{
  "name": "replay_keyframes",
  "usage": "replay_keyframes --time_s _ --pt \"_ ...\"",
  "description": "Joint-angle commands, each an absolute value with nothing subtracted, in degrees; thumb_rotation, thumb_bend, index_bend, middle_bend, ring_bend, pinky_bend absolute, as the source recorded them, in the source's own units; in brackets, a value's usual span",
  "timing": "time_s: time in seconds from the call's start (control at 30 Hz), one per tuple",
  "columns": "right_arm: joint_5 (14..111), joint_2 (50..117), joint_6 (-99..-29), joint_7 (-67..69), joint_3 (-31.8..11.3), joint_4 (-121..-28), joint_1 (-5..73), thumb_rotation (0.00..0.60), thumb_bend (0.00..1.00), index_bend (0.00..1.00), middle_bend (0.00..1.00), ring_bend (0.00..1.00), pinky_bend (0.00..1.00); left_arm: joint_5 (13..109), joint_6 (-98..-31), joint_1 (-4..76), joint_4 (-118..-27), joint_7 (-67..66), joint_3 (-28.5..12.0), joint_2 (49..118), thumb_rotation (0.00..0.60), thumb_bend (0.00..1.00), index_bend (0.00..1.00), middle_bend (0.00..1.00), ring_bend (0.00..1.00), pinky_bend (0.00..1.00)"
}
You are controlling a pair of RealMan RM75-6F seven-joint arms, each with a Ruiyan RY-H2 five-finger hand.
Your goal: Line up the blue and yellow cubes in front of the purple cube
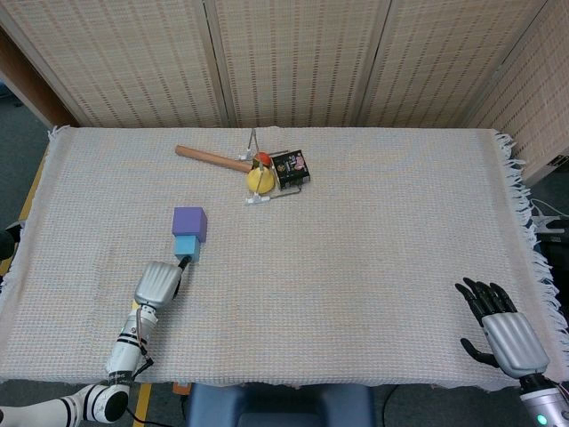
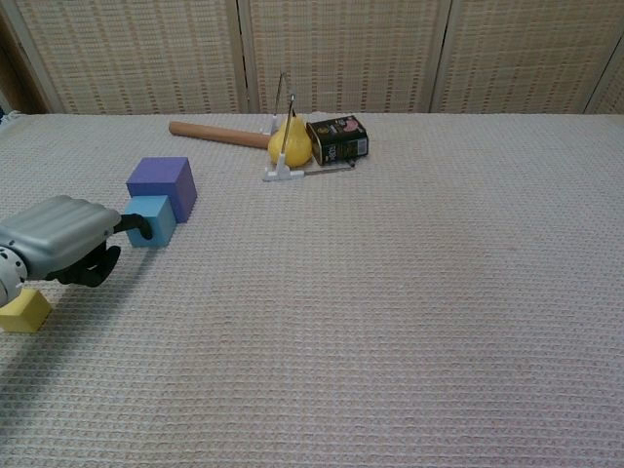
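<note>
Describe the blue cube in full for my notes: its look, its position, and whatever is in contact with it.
The small light blue cube looks matte and foam-like, with plain faces and slightly soft edges. It sits flat and upright on the woven cloth, directly in front of the larger purple cube and apparently pressed against it. The left hand reaches it from the near side, with a dark fingertip at its front face; actual contact looks likely but is not certain.

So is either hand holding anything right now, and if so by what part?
Nothing is held. The left hand has one fingertip against the near face of the blue cube, without gripping it. The right hand hangs open, apart from everything.
</note>
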State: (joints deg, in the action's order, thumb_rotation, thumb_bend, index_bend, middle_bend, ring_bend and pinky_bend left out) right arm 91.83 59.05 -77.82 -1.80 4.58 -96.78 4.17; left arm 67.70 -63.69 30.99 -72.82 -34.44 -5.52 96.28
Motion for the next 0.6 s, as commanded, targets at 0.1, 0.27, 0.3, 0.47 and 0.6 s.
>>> replay_keyframes --time_s 0.1,0.27,0.3,0.47,0.6 --pt "91.75 59.02 -77.86 -1.76 4.54 -96.79 4.16 0.6 0.05 0.0 0.0 0.0 0.0 67.58 -63.7 31.13 -72.48 -34.56 -5.75 96.54 0.6 0.72 0.24 1.0 1.0 1.0" --pt "91.89 58.95 -78.07 -1.68 4.56 -96.85 4.08 0.599 0.05 0.0 0.0 0.0 0.0 67.89 -63.95 31.06 -72.86 -34.71 -5.56 96.48 0.6 0.69 0.24 1.0 1.0 1.0" --pt "91.91 58.93 -78.12 -1.68 4.57 -96.86 4.06 0.599 0.05 0.0 0.0 0.0 0.0 68.04 -64.08 31.0 -73.05 -34.69 -5.47 96.43 0.6 0.66 0.24 1.0 1.0 1.0" --pt "92.32 58.85 -78.4 -1.57 4.73 -96.94 3.94 0.598 0.05 0.0 0.0 0.0 0.0 70.53 -66.59 29.82 -76.46 -33.98 -4.23 94.96 0.6 0.51 0.24 1.0 1.0 1.0" --pt "92.86 58.72 -78.66 -1.32 4.95 -96.97 3.85 0.6 0.05 0.0 0.0 0.0 0.0 73.79 -70.14 27.8 -82.39 -32.86 -2.44 91.69 0.6 0.43 0.25 1.0 1.0 1.0"
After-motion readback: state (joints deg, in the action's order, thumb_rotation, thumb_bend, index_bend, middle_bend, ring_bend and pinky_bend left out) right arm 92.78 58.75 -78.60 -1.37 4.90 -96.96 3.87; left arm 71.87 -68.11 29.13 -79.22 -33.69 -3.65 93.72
